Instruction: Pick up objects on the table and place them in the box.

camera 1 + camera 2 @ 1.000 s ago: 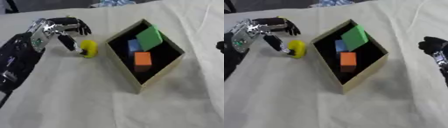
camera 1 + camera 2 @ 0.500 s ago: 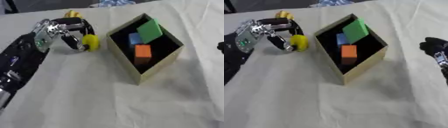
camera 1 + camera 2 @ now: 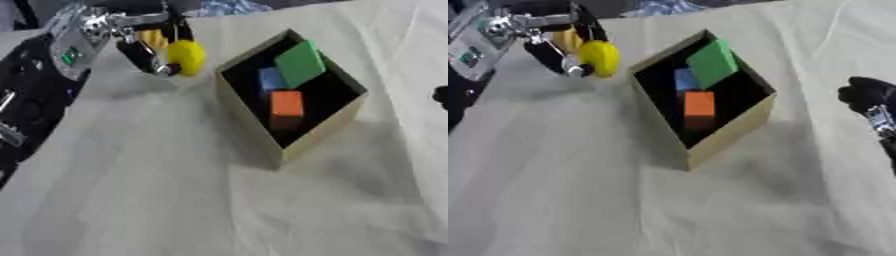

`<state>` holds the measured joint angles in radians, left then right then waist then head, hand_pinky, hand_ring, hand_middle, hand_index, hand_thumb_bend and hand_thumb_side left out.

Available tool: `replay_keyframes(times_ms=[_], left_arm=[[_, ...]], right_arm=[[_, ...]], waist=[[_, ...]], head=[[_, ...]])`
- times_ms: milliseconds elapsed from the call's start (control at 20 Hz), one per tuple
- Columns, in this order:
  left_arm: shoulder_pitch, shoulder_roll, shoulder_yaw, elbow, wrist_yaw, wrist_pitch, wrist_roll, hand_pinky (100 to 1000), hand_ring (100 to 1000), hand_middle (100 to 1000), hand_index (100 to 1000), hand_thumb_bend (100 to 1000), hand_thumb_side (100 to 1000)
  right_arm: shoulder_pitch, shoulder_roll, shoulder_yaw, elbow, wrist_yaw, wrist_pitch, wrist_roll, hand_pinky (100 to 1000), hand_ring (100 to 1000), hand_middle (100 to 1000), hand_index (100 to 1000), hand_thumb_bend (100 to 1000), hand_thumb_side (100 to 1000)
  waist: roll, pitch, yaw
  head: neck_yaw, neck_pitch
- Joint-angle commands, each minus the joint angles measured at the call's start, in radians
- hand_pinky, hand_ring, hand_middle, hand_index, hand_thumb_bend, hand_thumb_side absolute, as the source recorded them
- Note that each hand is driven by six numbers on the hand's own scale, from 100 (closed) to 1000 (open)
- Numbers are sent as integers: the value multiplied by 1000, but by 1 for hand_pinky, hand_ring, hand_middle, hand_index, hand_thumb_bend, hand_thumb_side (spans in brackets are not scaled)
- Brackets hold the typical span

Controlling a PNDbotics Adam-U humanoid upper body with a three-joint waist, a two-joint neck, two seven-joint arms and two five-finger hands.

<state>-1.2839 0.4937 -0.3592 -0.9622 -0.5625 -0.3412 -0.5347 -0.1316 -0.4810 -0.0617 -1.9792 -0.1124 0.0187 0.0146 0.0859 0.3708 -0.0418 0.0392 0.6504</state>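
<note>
Left eye view: left hand [image 3: 131,37] at upper left, fingers curled, pinching a yellow ball [image 3: 185,55] between thumb and fingers, lifted clear of the cloth [image 3: 175,190]. A shadow under the ball on the cloth. Ball just left of the box [image 3: 319,135], beside its upper-left wall, not inside. A second yellowish shape behind the ball, on the cloth, not in the grasp; cannot tell what.

Box open-topped, tan walls, dark inside, set askew with one corner toward the camera. Inside: a green block [image 3: 300,63] toward the far corner, tilted, leaning on the far wall; a blue block [image 3: 270,79] just below and left of it, partly covered by the green one; an orange block [image 3: 286,104] nearer the camera, touching or just beside the blue one.

Black forearm with silver parts and a small green mark running in from the left edge.

Right eye view: right hand [image 3: 870,97] at the right edge, well apart from the box, dark, holding nothing; fingers bunched, but cannot tell whether curled or relaxed.

Cloth pale, creased, covering the whole table.
</note>
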Motion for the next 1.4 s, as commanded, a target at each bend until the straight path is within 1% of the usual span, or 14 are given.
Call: replay_keyframes(times_ms=[50,200,400,450,600,850,900,950,1000,1050,1100,1200,1350,1400], left_arm=[[-45,22,7,-45,-17,26,9,720,617,581,729,358,100],[-69,-14,-4,-54,-45,47,15,717,610,572,721,341,100],[-91,-72,-18,-50,-43,60,13,719,612,574,726,327,100],[-93,-83,-20,-45,-39,63,12,719,612,574,726,328,112],[-93,-109,-23,-27,-36,75,12,721,617,577,731,327,194],[-93,-150,-31,-6,-37,81,14,724,622,583,737,352,241],[-91,-155,-33,-3,-40,80,14,740,658,615,769,411,287],[-89,-158,-34,0,-45,80,14,753,683,641,793,439,307],[-87,-160,-35,4,-53,79,12,787,753,724,858,510,376],[-84,-161,-35,9,-62,78,7,804,785,762,883,545,408],[-82,-161,-35,13,-71,77,1,830,821,807,914,617,447],[-78,-161,-31,20,-84,74,-6,836,830,820,923,665,451],[-73,-161,-27,23,-90,66,-8,834,825,817,924,668,449],[-71,-160,-26,24,-89,63,-7,832,819,808,921,654,450]], right_arm=[[-8,-23,-5,-21,-6,-2,0,929,841,748,844,100,727],[-14,-23,-3,-21,-9,-3,3,929,841,748,844,100,725],[-27,-22,2,-21,-15,-3,8,929,841,748,843,100,722],[-31,-22,3,-21,-16,-3,9,929,841,748,843,100,721],[-39,-23,5,-21,-19,-4,12,929,841,748,843,100,721],[-50,-21,8,-21,-24,-2,16,929,840,747,843,100,720],[-52,-21,9,-21,-25,-2,17,929,840,747,843,100,719],[-53,-21,9,-21,-25,-2,18,929,840,747,843,100,719],[-53,-21,9,-21,-26,-2,18,929,840,747,843,100,719],[-53,-21,9,-21,-26,-2,18,929,840,747,843,100,719],[-53,-21,8,-21,-27,-2,18,929,840,747,843,100,720],[-52,-20,8,-21,-27,-1,17,929,840,747,843,100,720],[-52,-19,9,-21,-28,0,18,929,839,747,843,100,719],[-52,-19,9,-21,-28,0,18,930,839,747,843,100,719]], waist=[[-6,-29,-2],[-7,-31,-9],[-5,-29,-22],[-4,-27,-26],[1,-24,-35],[5,-21,-41],[5,-20,-42],[6,-20,-42],[6,-20,-42],[6,-20,-41],[6,-20,-41],[6,-20,-40],[4,-22,-37],[4,-23,-37]], head=[[1,-6],[8,-10],[17,-11],[19,-11],[23,-10],[27,-8],[28,-7],[28,-6],[28,-6],[28,-5],[28,-5],[28,-3],[29,0],[29,1]])
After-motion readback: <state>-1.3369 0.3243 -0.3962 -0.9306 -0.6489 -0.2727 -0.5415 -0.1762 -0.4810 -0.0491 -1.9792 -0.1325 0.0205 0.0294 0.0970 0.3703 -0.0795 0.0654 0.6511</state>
